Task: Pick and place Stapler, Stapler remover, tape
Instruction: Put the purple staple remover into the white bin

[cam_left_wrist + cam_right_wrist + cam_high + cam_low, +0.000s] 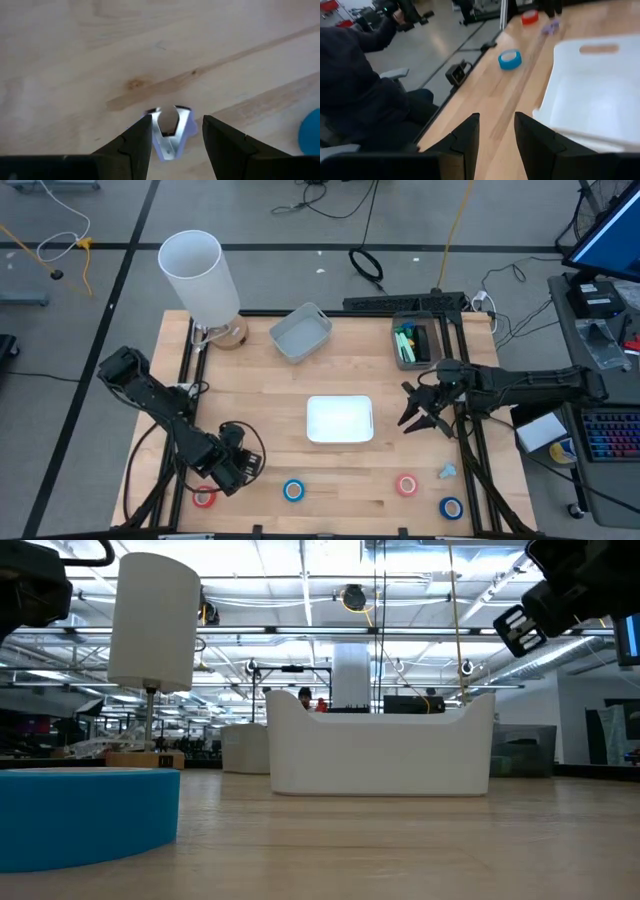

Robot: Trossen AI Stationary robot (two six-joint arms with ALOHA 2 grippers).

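My left gripper [236, 467] hangs over the table's near left part, pointing down, part open above a small lavender-and-silver stapler remover [169, 131]. Tape rolls lie along the near edge: red [205, 497], blue [293, 490], red [406, 484] and blue [452, 507]. A second small pale-purple piece [446, 471] lies between the two right rolls. My right gripper [418, 418] hovers open and bare right of the white tray [340, 420]. No stapler shows. My left gripper has the stapler remover's body [161, 135] below its two open fingers, which come from above and point down at the wood. The remover lies on the table below the fingertips.
A grey bin [300, 332] and a white lamp [200, 275] stand at the back, and a black organiser with green items [412, 342] at the back right. A person in dark clothes [355, 75] sits beside the table's edge. Bare wood lies between the tray and the near rolls.
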